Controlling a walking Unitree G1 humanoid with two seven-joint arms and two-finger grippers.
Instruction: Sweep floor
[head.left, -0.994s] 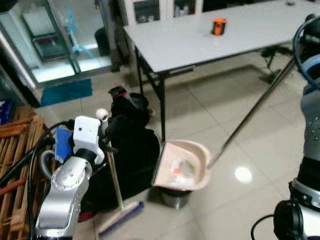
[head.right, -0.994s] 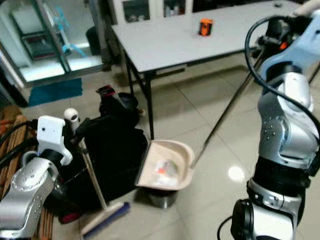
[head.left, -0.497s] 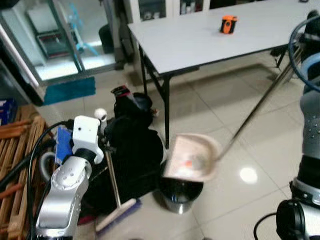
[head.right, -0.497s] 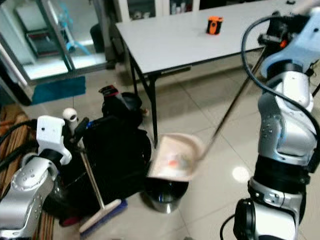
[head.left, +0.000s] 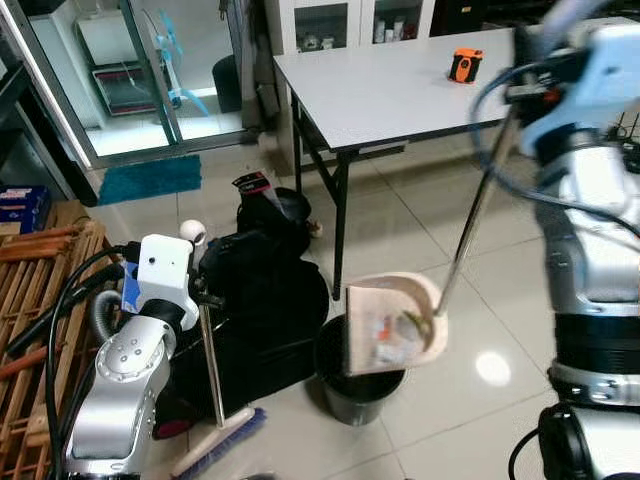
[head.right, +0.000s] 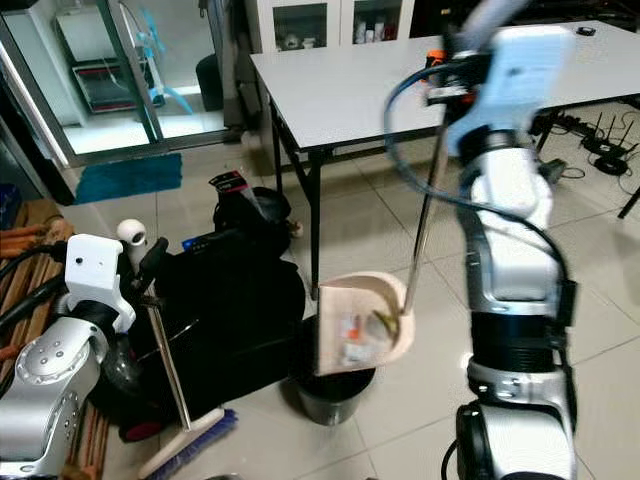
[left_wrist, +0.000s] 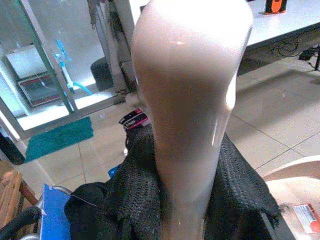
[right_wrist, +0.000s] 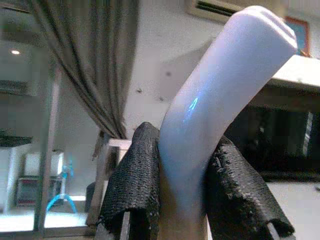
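The right claw (right_wrist: 182, 200) is clamping the pale top grip of the long metal-handled beige plastic dustpan (head.left: 390, 325), whose handle is running steeply down and leftward from it. The pan is tipping on edge directly over the mouth of the round black waste bin (head.left: 350, 385), debris still lying in the pan. The left claw (left_wrist: 192, 210) is closed around the upright pale handle of the blue-bristled broom (head.left: 215, 445), standing just left of the bin.

- It looks like an office or a lab room with a tiled floor (head.left: 400, 215).
- A long grey folding table (head.left: 400, 90) stands before white glass-door cabinets (head.left: 340, 20).
- A glass partition (head.left: 100, 70) closes off one side.
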